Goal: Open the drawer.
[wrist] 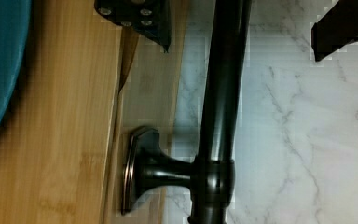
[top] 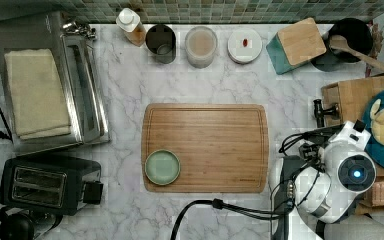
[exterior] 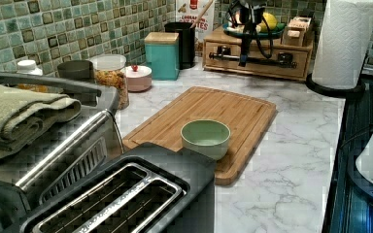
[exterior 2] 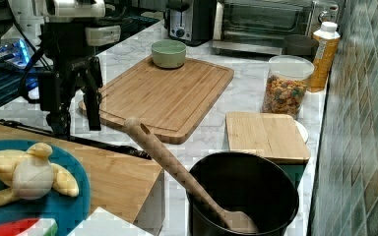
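The drawer (exterior: 264,67) is the front of a low light-wood box at the top view's right, and it looks closed or nearly so. Its long black bar handle (exterior: 262,60) (exterior 2: 109,146) (wrist: 221,93) runs across the front, with one mounting post (top: 325,111) showing beside the arm (top: 350,172). My gripper (exterior: 243,59) (exterior 2: 76,125) (wrist: 240,46) hangs open straight over the handle. One black finger (wrist: 137,18) is on the drawer-front side of the bar and the other finger (wrist: 342,28) is on the counter side. Neither finger touches the bar.
A blue plate (exterior 2: 74,206) of fruit sits on the wooden box. A bamboo cutting board (top: 205,147) with a green bowl (top: 162,167) lies mid-counter. A teal bamboo-lidded box (top: 296,44), a black pot (exterior 2: 243,196) with a wooden spoon, jars, a toaster (top: 50,184) and a paper towel roll (exterior: 342,43) stand around.
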